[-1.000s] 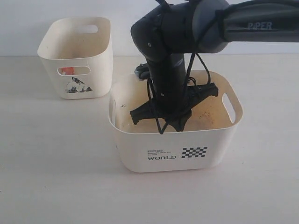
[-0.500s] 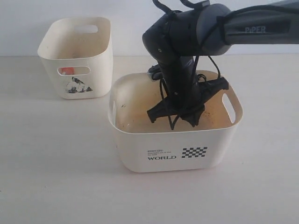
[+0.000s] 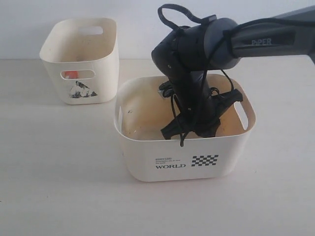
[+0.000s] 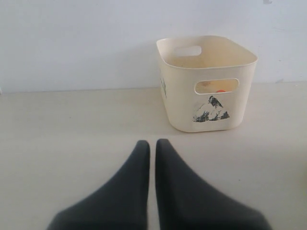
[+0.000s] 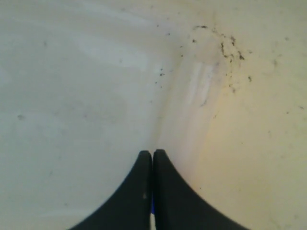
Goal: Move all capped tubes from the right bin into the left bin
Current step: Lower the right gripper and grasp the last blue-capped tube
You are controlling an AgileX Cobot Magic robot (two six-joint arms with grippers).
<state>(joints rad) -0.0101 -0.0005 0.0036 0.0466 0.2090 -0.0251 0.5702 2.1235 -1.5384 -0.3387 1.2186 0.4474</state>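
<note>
R gripper [image 5: 152, 152] is positioned inside the right bin [image 3: 147, 155], fingers pressed together w/ nothing pinched. L gripper [image 4: 152, 142] is held over the table [image 3: 49, 172], fingers closed to a thin slit. One capped tube [image 3: 71, 74] is seen thru the handle slot of the left bin [image 3: 101, 59], approx 10 o'clock from the right bin.

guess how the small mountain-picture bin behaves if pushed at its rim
Likely light: thin plastic walls on the small bin, with only one orange cap showing through its slot. Fairly tall for its base, so a rim push might tip it; lower, it probably slides.
</note>
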